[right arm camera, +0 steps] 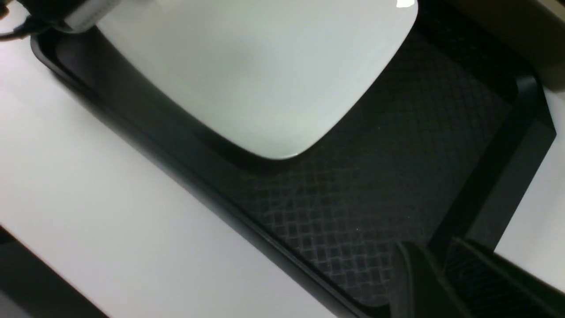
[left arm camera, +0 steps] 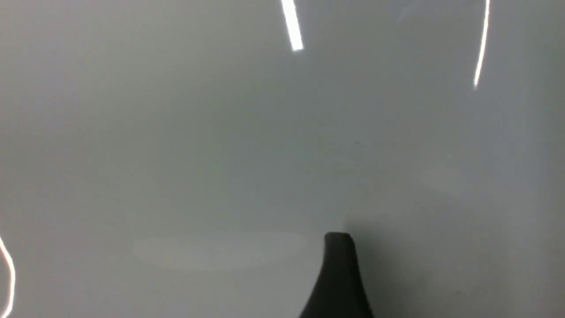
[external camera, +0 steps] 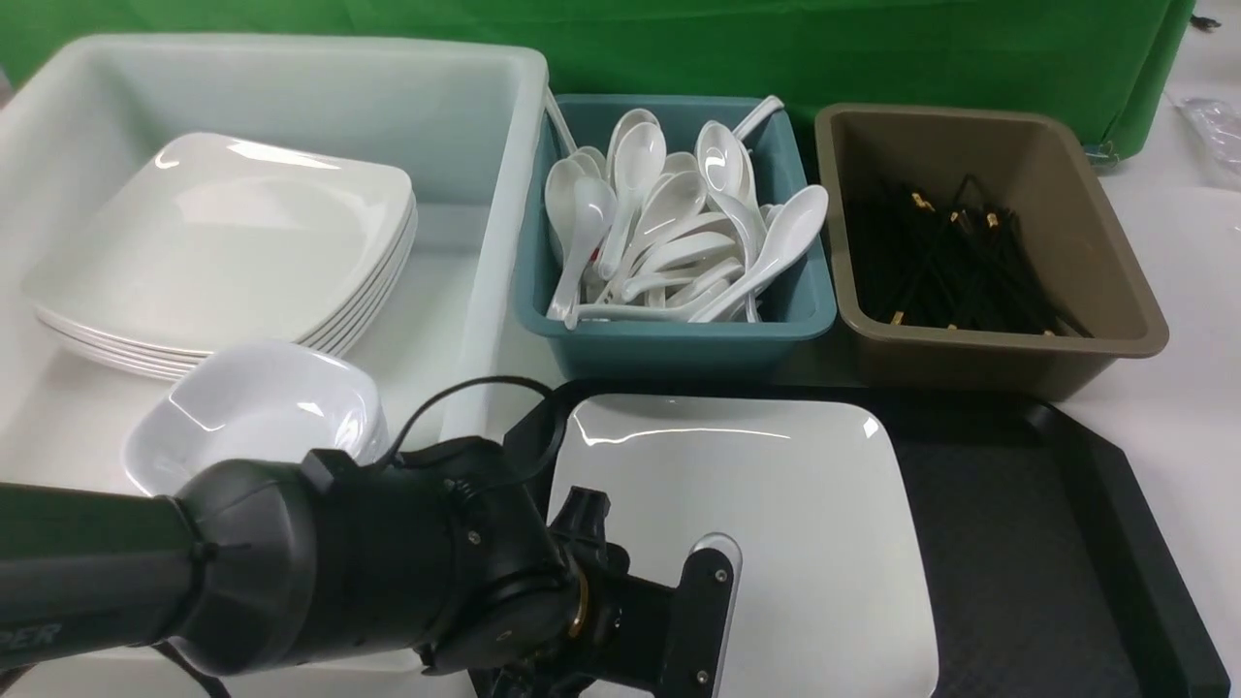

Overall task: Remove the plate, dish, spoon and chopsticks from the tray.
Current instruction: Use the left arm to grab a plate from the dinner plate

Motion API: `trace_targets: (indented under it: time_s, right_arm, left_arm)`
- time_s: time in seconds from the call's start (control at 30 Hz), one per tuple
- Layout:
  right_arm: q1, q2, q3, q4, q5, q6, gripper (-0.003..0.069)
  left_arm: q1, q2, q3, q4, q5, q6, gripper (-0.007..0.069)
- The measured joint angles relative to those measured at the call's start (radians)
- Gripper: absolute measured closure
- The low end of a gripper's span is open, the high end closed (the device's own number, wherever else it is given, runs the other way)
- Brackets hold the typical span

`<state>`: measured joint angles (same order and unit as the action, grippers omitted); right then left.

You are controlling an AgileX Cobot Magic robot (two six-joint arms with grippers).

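Your plate (external camera: 776,504) lies on the left half of the black tray (external camera: 1028,543), and the tray's textured right half is bare. The left arm reaches in over the plate's near left corner. One finger (left arm camera: 339,265) of the left end effector (external camera: 703,601) lies close above the glossy white surface. The left wrist view shows only that one finger against the plate, and the other is hidden. So you cannot tell whether this end effector is spread or pinching the rim.

The right end effector (right arm camera: 435,260) hangs over the tray's near right corner, well apart from the plate. Its two fingers stand close to each other with nothing between them. Whether they are fully pressed together, you cannot tell.

Behind the tray on the counter (external camera: 1193,291), the teal bin (external camera: 679,339) holds a heap of white spoons (external camera: 669,242). The brown bin (external camera: 1066,359) beside it holds black chopsticks (external camera: 950,271) with gold bands. To the left, the big white tub (external camera: 485,194) carries a stack of square plates (external camera: 223,242). A stack of small dishes (external camera: 262,407) sits just in front of those plates.
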<state>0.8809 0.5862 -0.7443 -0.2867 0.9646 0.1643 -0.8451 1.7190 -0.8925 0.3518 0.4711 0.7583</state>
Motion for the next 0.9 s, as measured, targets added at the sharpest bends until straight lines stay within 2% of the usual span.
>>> trace_targets:
  time_s: [0.3, 0.4, 0.53, 0.77, 0.9]
  right_arm:
    - [0.0, 0.0, 0.0, 0.0, 0.0, -0.018, 0.0516]
    - [0.0, 0.0, 0.0, 0.0, 0.002, -0.021, 0.0516]
    - [0.0, 0.0, 0.0, 0.001, 0.002, -0.021, 0.0516]
    - [0.0, 0.0, 0.0, 0.001, 0.002, -0.021, 0.0516]
    - [0.0, 0.0, 0.0, 0.001, 0.002, -0.021, 0.0516]
  left_arm:
    - [0.008, 0.022, -0.01, -0.005, -0.003, -0.021, 0.013]
    - [0.008, 0.024, -0.01, -0.011, 0.007, -0.086, 0.0193]
    - [0.006, 0.03, -0.016, -0.029, -0.02, -0.088, 0.0323]
    - [-0.02, -0.001, -0.018, -0.073, 0.0, -0.071, 0.0327]
    - [-0.063, -0.072, -0.009, -0.118, 0.042, -0.077, 0.041]
